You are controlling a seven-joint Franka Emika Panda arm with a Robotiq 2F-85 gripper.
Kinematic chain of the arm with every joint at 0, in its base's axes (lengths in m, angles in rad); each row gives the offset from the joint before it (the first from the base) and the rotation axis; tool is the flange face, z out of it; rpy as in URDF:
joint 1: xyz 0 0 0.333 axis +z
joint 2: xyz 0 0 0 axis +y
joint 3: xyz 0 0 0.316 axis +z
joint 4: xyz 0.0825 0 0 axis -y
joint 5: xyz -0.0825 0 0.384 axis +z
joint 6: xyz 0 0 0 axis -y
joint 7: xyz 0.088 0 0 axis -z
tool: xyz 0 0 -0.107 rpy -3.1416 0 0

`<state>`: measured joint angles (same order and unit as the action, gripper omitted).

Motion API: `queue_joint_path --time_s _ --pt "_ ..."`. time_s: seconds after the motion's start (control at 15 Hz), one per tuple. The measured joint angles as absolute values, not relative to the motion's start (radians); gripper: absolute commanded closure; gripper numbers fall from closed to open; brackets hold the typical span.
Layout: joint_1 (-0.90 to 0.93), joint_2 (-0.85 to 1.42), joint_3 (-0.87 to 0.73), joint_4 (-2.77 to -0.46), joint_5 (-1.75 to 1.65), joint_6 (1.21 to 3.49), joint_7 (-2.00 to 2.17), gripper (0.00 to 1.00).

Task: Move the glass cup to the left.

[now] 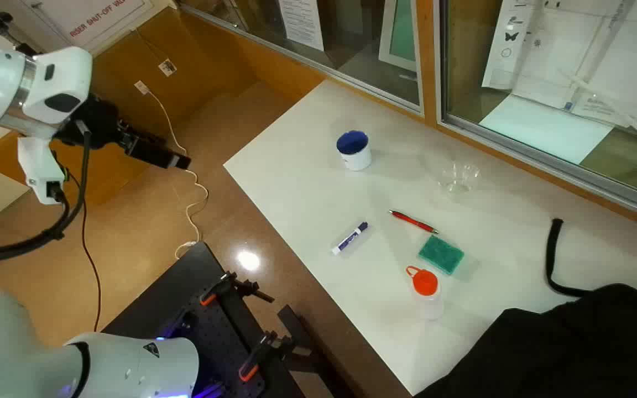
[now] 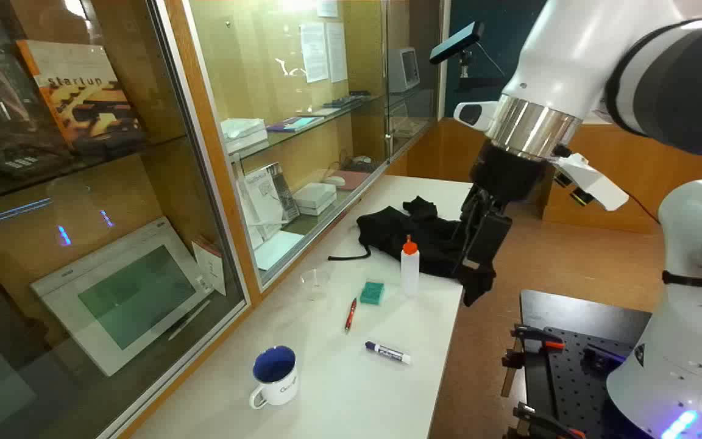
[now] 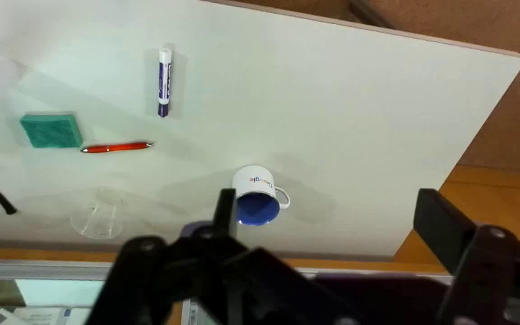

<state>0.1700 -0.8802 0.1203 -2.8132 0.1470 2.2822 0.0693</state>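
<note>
Glass (image 1: 459,178) is seen standing on the table (image 1: 296,160) between mug (image 1: 355,155) and strap (image 1: 551,257), so approach is presumably in hand, and the gripper (image 3: 325,203), its fingers (image 3: 443,221) spread and empty, should next be carried across and lowered around it.

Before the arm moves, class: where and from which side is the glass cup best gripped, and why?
Probably by the outer wall just below the rim, from above: the glass cup stands upright, mouth up, no handle showing. The open gripper should probably straddle it in line with the cabinet, which runs near one side.
</note>
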Motion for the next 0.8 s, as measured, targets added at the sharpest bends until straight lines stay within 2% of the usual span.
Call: queue_joint_path --time_s 0.8 --pt "0.147 -0.842 0.108 -2.810 0.105 2.274 0.064 0.00"
